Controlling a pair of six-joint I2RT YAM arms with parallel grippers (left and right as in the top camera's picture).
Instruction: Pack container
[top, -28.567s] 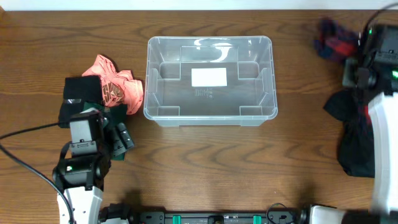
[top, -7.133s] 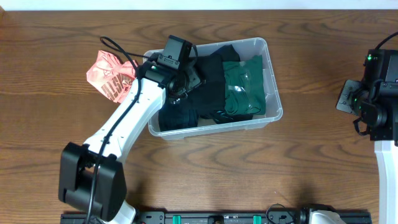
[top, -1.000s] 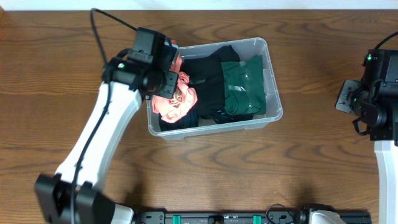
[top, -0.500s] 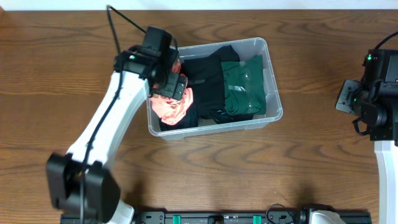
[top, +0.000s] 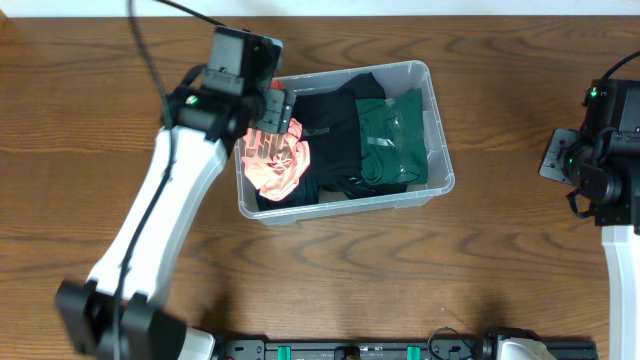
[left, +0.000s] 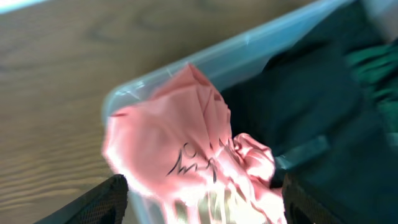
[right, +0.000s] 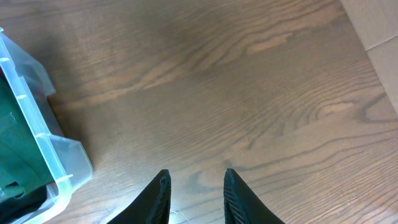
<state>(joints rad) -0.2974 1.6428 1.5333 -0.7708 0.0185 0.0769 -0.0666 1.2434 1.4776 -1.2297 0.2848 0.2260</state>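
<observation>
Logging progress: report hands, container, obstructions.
Left hand open over pink shirt. Right hand open, empty. Container holds it plus black garment, green garment. Nothing blocking.

**A:** What is the crumpled item at left?
**B:** Pink garment (top: 280, 168), bunched, with a dark scribbled print on its upper face. It overlaps the left edge of the black garment (top: 335, 120).
**A:** And at right?
**B:** Green garment (top: 388, 140), folded flat, touching the black one's right side.
**A:** The surface around them?
**B:** Wooden table (top: 80, 100), brown with wavy grain; a pale strip runs along its far edge.
</observation>
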